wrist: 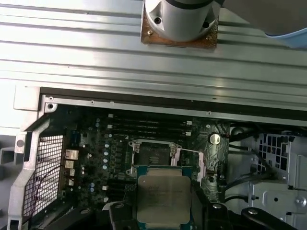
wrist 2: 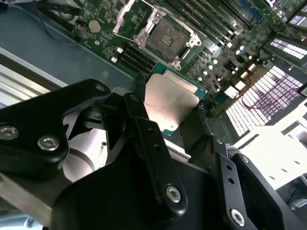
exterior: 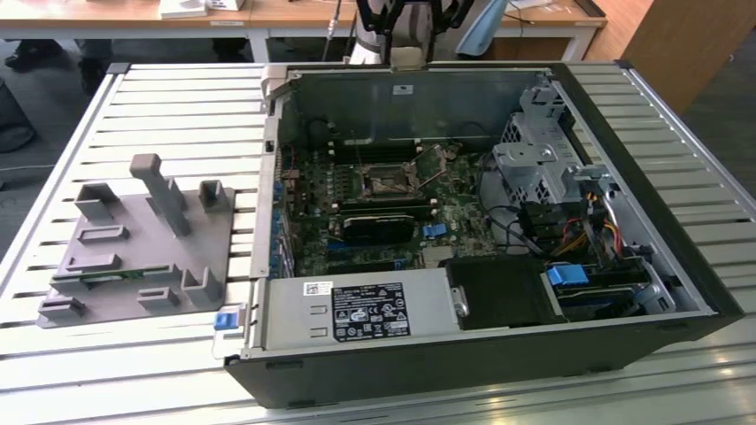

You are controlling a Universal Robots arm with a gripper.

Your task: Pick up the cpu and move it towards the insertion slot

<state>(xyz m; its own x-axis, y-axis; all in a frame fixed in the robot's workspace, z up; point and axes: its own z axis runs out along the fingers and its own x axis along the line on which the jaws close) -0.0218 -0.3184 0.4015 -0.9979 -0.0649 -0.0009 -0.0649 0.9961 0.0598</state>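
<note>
Gripped between two black fingers point(wrist 2: 144, 91), the cpu point(wrist 2: 169, 101) sits at the centre of the second wrist view, so the gripper point(wrist 2: 170, 98) is closed on the chip's opposite edges with its silvery top facing the camera. Going from big to small: the open computer case point(exterior: 661, 230) fills the middle and right of the exterior view, resting on a slatted metal table point(exterior: 177, 115), with a grey plastic fixture point(exterior: 130, 248) at the left; inside the case lies the green motherboard point(exterior: 354, 177), and near its middle the insertion slot point(exterior: 387, 185) — a dark square with a shiny frame. In the first wrist view the cpu point(wrist: 163, 199) hangs at the lower centre, just below the slot point(wrist: 156, 155) in the frame and apart from it. By my reading the pick-up is done and the carry toward the slot is under way; closing the gap calls for squaring the chip's edges to the frame. Room looks fair above the board, though the case wall point(wrist: 144, 103) and the drive cage point(wrist: 283, 167) at the right hem it in — the frame's raised edges are the nearest things to catch.
</note>
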